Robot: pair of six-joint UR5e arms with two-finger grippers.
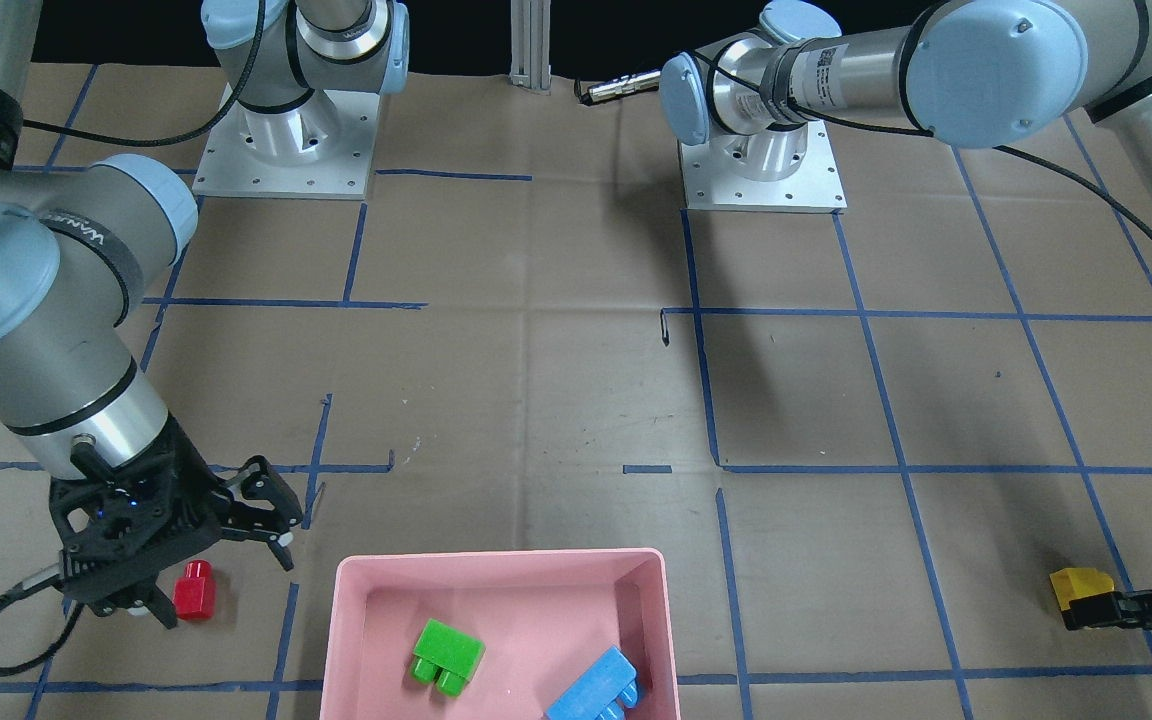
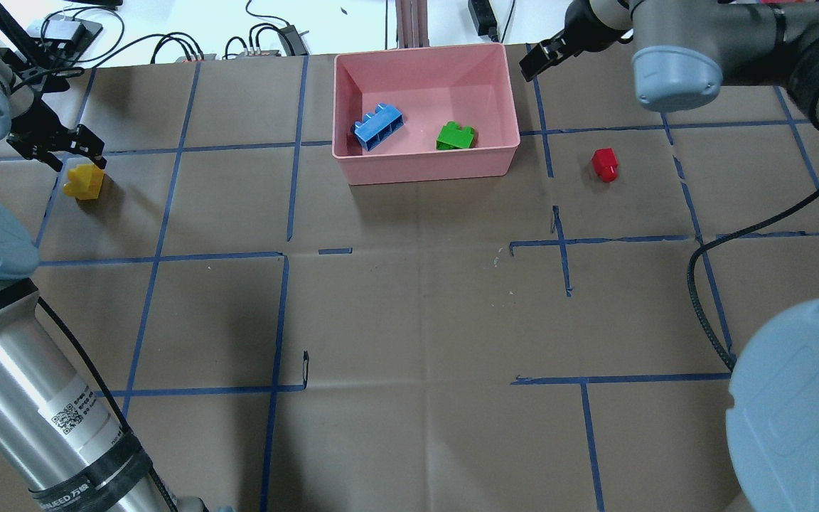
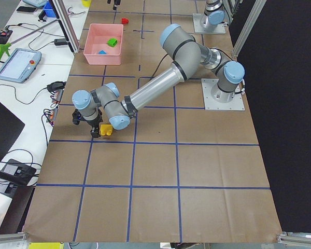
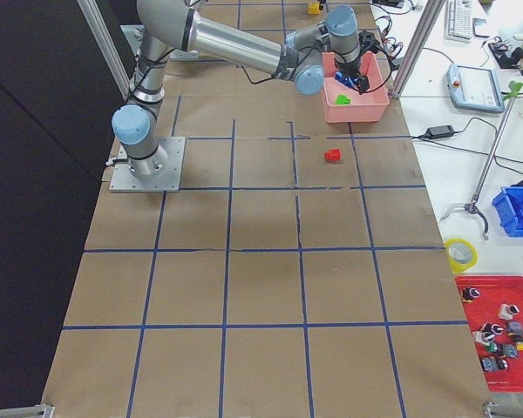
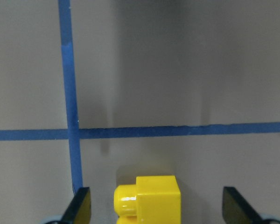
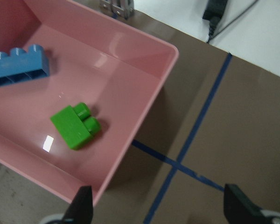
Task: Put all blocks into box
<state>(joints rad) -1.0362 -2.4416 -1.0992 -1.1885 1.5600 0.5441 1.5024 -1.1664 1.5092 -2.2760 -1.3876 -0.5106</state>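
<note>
Brown paper crossed by blue tape lines covers the table (image 2: 409,306), the largest thing here. The left arm (image 3: 160,85) stretches out to one end of it, and the right arm (image 4: 235,43) reaches across to the far edge. The pink box (image 2: 424,171) sits at that far edge, near the middle. Two blocks lie on the box floor, well apart from each other: the blue block (image 2: 379,128) on its side and the green block (image 2: 455,136) (studs pointing sideways). The yellow block (image 2: 84,180) lies on the table far off to the box's left. The left pincer (image 2: 65,151) is low over the yellow block with its fingers (image 5: 81,205) spread wide on either side. There is a clear gap on both sides, so the left pincer grips nothing. The right pincer (image 6: 158,205) hangs above the table just beside the box's right-hand corner, also spread wide and empty. The red block (image 2: 604,163), the smallest, sits alone on the table to the right of the box, clear of it.
</note>
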